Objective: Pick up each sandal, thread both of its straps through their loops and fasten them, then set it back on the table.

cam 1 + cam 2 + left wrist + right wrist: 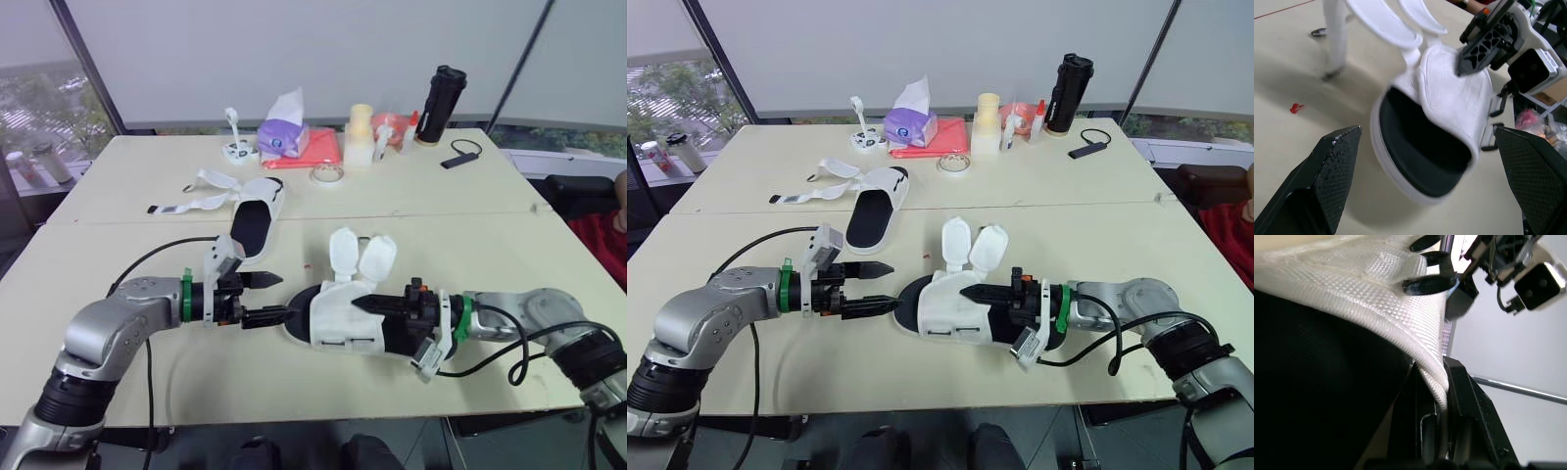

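A white sandal with a black insole [338, 318] lies near the table's front edge, lifted slightly at the heel side. Its two strap flaps [358, 255] stand up unfastened. My right gripper [361, 306] is shut on the sandal's white mesh upper [1400, 298], pinching its edge. My left gripper [265, 298] stands open just left of the sandal's toe, with the toe [1420, 161] between its spread fingers [1327, 171] but untouched. A second sandal [253, 223] rests farther back, its loose straps [201, 201] spread to the left.
At the back of the table [118, 176] stand a purple tissue pack [282, 134], a red folder [313, 149], a tape roll [326, 173], a cream cup stack [361, 132], a black bottle [441, 103] and a small black device [460, 157]. A cable [162, 255] trails from the left arm.
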